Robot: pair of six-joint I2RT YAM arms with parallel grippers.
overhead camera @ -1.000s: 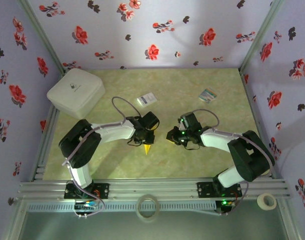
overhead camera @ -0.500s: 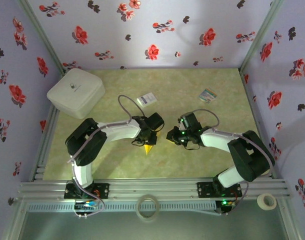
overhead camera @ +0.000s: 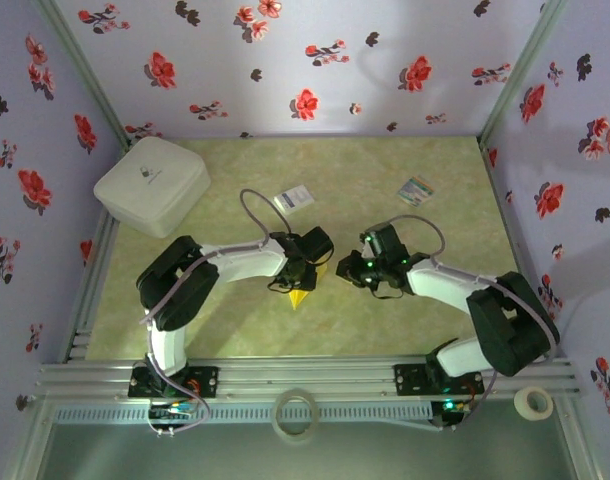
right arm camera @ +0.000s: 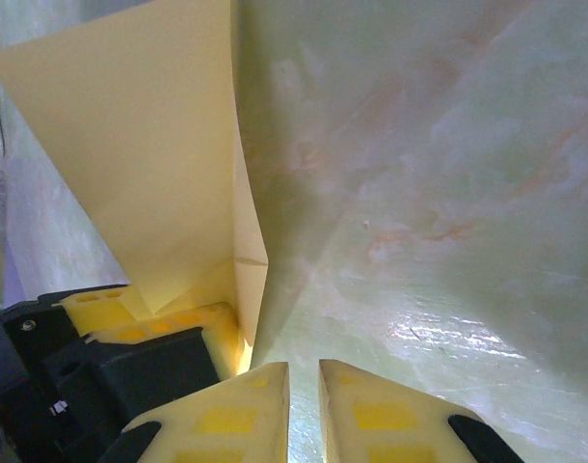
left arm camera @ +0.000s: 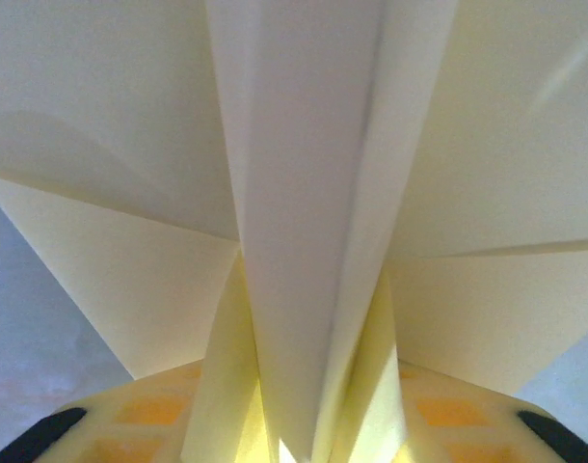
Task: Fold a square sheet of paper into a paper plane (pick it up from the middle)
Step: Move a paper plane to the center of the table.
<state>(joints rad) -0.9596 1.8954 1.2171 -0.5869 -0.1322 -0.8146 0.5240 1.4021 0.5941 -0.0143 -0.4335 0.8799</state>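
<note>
Yellow paper plane (overhead camera: 301, 296), just one, mid-tabletop (overhead camera: 405, 330), nose pointing near. Its folded spine stands between the spread pads of the left gripper (left arm camera: 292, 446). The right gripper (right arm camera: 304, 410) is just right of it, fingers nearly pressed together with nothing in them. Two cards on the far side, a white card (overhead camera: 294, 198) and a striped card (overhead camera: 416, 190), print unreadable. One white box (overhead camera: 152, 185) far left. Compared to a second ago, the left gripper has opened a little, plane still in place.

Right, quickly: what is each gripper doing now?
Left gripper: paper plane between fingers; grip cannot be told.
Right gripper: nearly closed, holding nothing.
</note>
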